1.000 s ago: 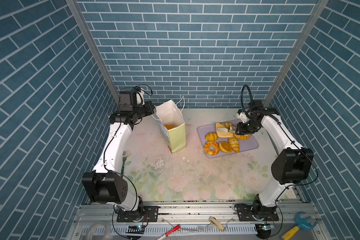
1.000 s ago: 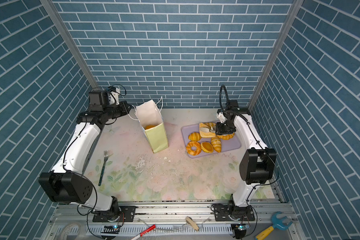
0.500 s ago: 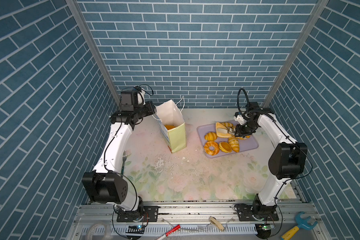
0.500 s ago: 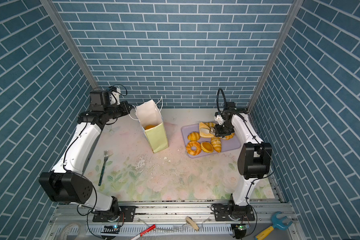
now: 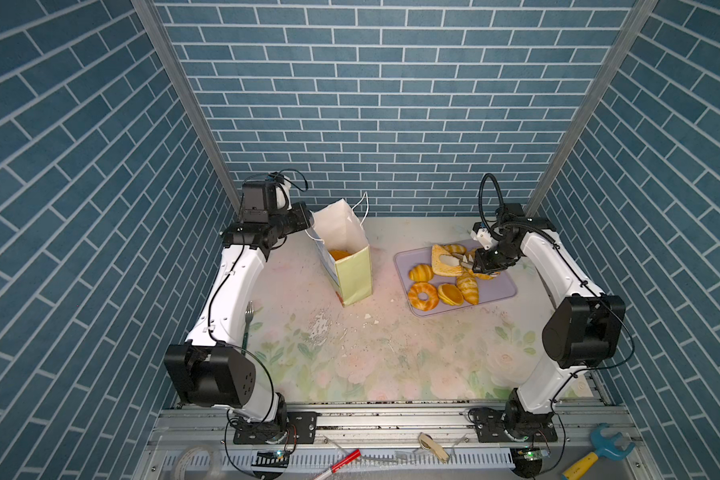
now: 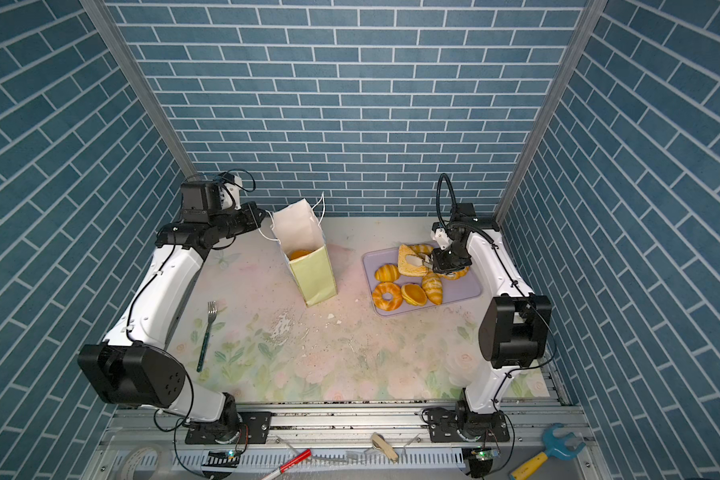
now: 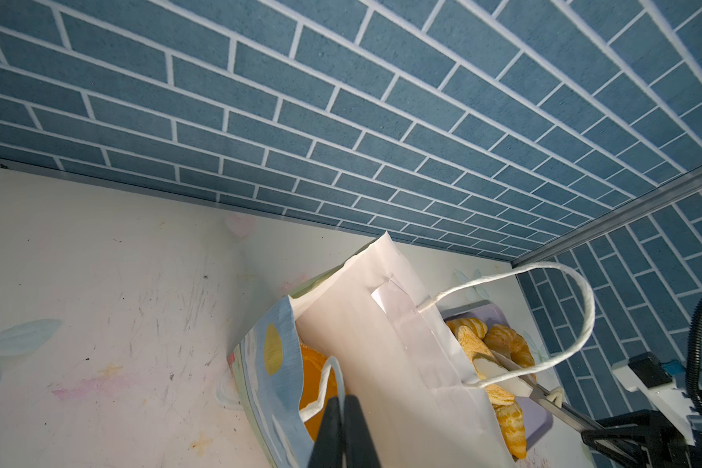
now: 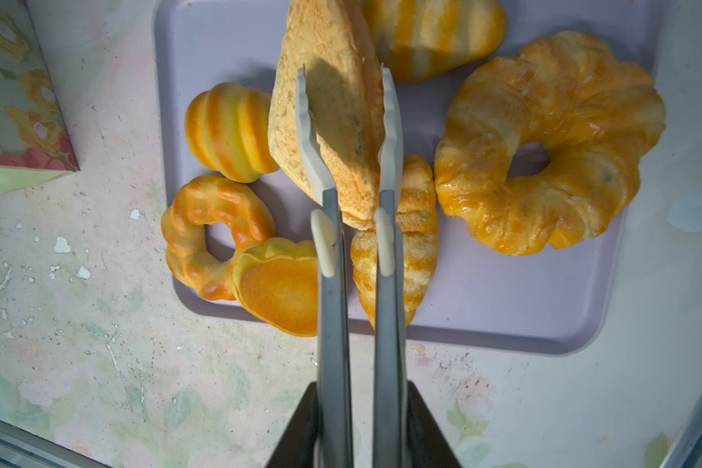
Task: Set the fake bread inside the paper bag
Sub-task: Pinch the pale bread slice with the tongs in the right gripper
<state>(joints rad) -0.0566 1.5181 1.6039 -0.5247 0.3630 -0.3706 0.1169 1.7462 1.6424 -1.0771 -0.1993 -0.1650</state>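
Note:
The paper bag (image 5: 352,274) stands upright at mid-left, with an orange bun (image 5: 339,254) inside. My left gripper (image 7: 344,405) is shut on the bag's near cord handle (image 7: 333,381). The rest of the fake bread lies on the lavender tray (image 5: 499,286). My right gripper (image 8: 359,393) squeezes grey tongs (image 8: 327,243), and their pale tips clamp the tan triangular slice (image 8: 341,133), which is tilted on edge. Around the slice lie a ring doughnut (image 8: 215,227), a striped bun (image 8: 230,129), a croissant (image 8: 406,251) and a large ring pastry (image 8: 552,142).
A fork (image 6: 206,332) lies on the floral mat beside the left arm. White flakes (image 5: 321,328) are scattered in front of the bag. Blue brick walls close in the back and both sides. Loose tools lie on the front rail (image 5: 391,419).
The right arm has come down over the tray, and the tongs have narrowed onto the tan slice. The left arm and the bag have not moved.

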